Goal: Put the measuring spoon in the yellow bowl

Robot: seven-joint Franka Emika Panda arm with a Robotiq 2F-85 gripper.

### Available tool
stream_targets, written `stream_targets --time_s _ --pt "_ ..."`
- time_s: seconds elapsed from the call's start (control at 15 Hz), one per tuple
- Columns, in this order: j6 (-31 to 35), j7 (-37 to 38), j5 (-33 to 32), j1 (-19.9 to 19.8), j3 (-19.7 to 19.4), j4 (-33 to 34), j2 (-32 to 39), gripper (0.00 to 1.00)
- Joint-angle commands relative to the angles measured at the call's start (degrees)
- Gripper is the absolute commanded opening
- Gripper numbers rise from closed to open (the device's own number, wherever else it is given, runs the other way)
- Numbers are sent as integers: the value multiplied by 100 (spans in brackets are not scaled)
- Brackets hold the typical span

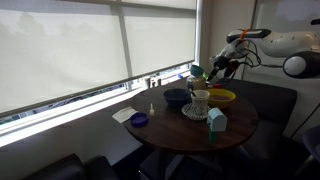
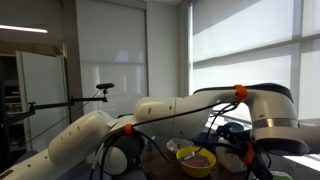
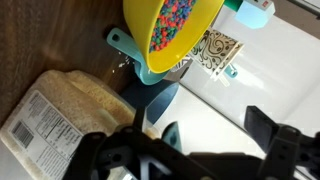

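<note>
The gripper (image 3: 185,135) hangs above the round dark surface (image 1: 170,137). In the wrist view its two dark fingers (image 3: 275,140) are spread wide, with nothing gripped between them. In an exterior view the gripper (image 1: 213,70) sits high over the far edge of the surface, near the window.

The light blue measuring spoon (image 3: 148,70) lies just beside the yellow bowl (image 3: 135,20), its cup tucked at the bowl's near rim and its handle pointing away to the left. I cannot tell whether the two touch. The spoon is not inside the bowl, which holds multicoloured sprinkles (image 3: 172,35). Both exterior views show the yellow bowl (image 1: 222,97) (image 2: 183,157), but the spoon is too small to make out there.

A patterned mug (image 3: 215,55) stands right of the bowl in the wrist view, with a teal box (image 3: 255,10) beyond it. A labelled container (image 3: 45,115) lies at the lower left. In an exterior view a dark blue bowl (image 1: 175,97) and a small purple dish (image 1: 139,120) also sit on the surface.
</note>
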Motion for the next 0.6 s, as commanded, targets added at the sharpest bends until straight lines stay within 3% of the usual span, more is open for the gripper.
stream_targets --time_s 0.0,0.53 --pt "-377 62 175 -149 187 373 194 100" --pt "-655 117 374 -366 461 579 269 100"
